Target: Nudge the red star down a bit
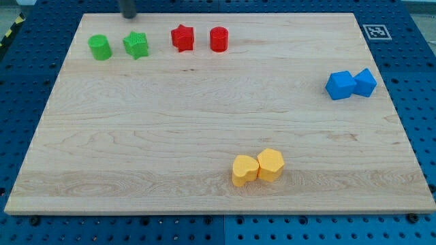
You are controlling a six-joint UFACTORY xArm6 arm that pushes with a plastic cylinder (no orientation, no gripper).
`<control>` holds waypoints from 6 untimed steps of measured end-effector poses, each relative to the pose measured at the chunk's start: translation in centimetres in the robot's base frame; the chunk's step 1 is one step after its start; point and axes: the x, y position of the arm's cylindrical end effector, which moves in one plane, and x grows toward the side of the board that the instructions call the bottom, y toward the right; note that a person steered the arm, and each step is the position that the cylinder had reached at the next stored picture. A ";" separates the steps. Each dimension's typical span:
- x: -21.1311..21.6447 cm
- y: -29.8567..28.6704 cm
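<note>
The red star [182, 37] lies near the view's top edge of the wooden board [204, 122], left of centre. A red cylinder [219, 39] stands just to its right, apart from it. My tip [129, 15] is at the view's top edge, above and to the left of the red star, just above the green star [136, 45]. It touches no block.
A green cylinder [99, 47] stands left of the green star. Two blue blocks [351, 84] touch each other at the view's right. Two yellow blocks [258, 167] touch each other at the view's bottom centre. A marker tag [375, 31] sits at the top right corner.
</note>
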 end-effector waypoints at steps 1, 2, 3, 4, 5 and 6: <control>1.1 5.6; 4.2 5.7; 5.4 5.7; 4.5 5.7; 3.5 7.1; 3.5 7.5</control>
